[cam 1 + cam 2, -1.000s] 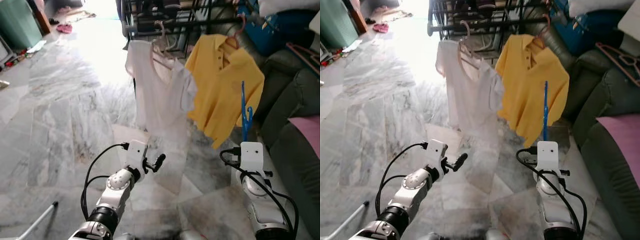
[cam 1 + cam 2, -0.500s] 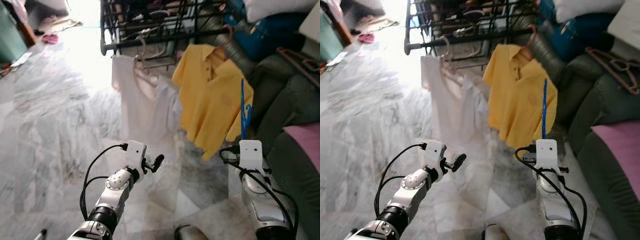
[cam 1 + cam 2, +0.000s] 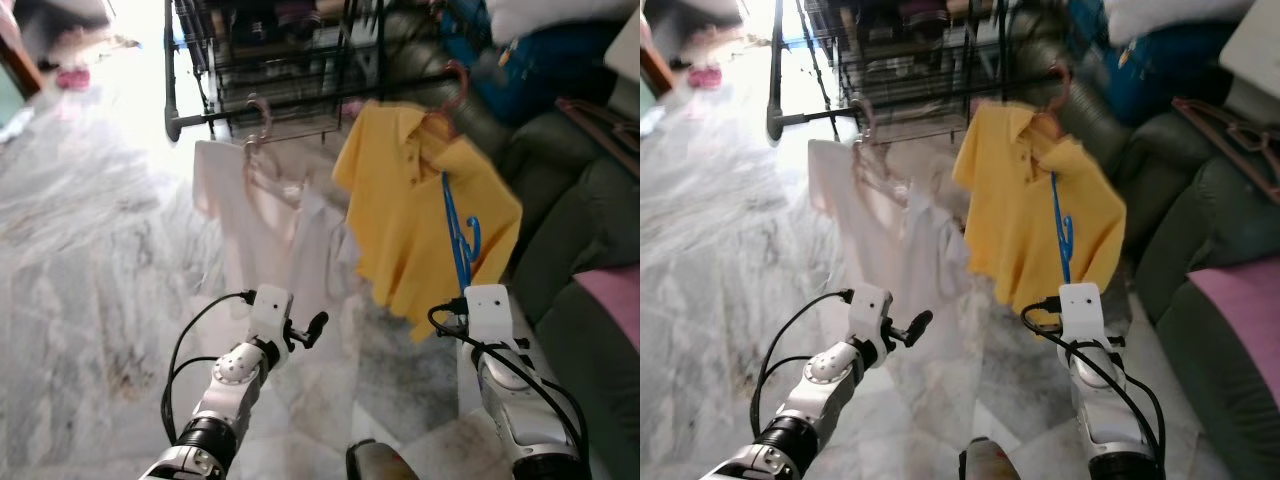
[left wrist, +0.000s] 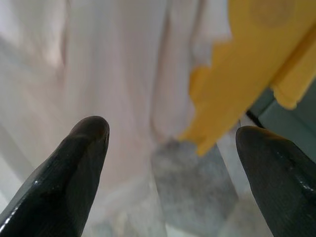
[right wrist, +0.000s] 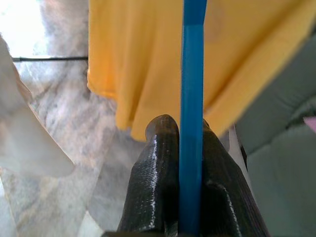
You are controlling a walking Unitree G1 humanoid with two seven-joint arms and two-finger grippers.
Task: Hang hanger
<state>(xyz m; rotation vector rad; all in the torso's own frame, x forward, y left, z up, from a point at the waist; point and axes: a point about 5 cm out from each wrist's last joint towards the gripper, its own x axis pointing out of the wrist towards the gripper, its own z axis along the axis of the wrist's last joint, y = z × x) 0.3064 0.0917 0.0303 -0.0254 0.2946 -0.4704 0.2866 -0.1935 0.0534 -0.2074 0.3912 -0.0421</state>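
Note:
I hold a thin blue hanger (image 3: 458, 232) upright in front of me; my right gripper (image 5: 183, 129) is shut on its lower end, and it stands against the yellow polo shirt (image 3: 420, 215). That shirt hangs on a pink hanger from the black drying rack (image 3: 265, 95). A white shirt (image 3: 262, 225) hangs to its left on another pink hanger. My left gripper (image 4: 173, 136) is open and empty, low in front of the white shirt. The views are blurred by motion.
A dark green sofa (image 3: 585, 250) runs along the right, with a pink cushion (image 3: 618, 300) and a blue bag (image 3: 530, 60) behind. The floor (image 3: 90, 250) is grey marble. Clothes lie on the floor far back left (image 3: 75, 75).
The whole picture has shifted: I have come closer to the rack and the shirts. The blue hanger still stands against the yellow shirt. The left gripper stays open.

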